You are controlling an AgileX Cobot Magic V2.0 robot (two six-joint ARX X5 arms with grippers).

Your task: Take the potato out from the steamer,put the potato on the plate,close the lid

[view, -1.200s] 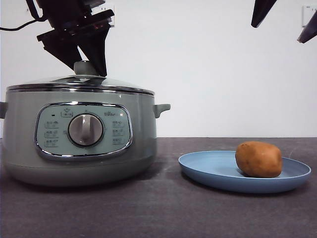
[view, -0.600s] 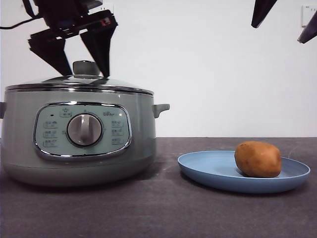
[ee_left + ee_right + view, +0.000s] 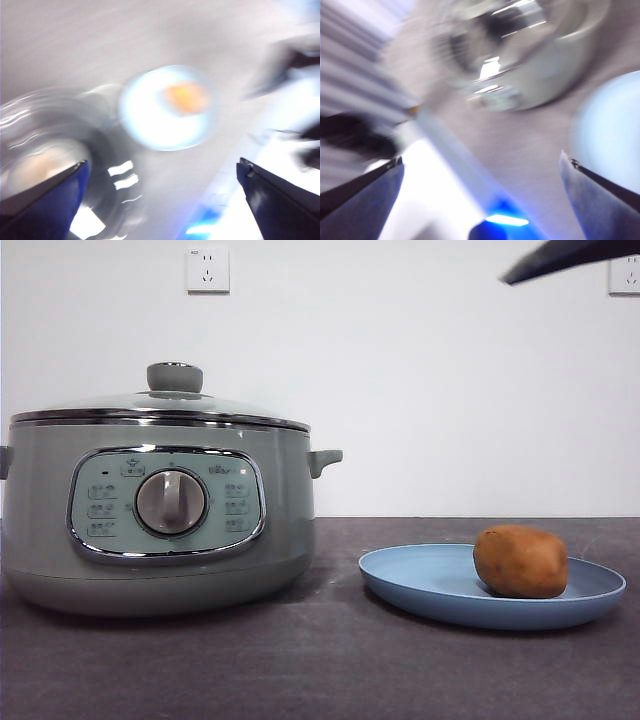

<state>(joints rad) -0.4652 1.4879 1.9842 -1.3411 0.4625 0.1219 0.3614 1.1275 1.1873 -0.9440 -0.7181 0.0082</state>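
Note:
The steamer stands at the left in the front view, with the glass lid resting shut on its rim. To its right the potato lies on the right half of the blue plate. In the blurred left wrist view, my left gripper is open and high above the plate and the potato, holding nothing. The right wrist view is also blurred. My right gripper is open there, well clear of the steamer and the plate.
A black arm tip pokes in at the top right corner of the front view. Two wall sockets sit on the white wall behind. Dark tabletop lies between the steamer and the plate.
The open gripper that straddled the lid knob has lifted away and left the front view. The black tips at the top right have shifted into one slanted tip.

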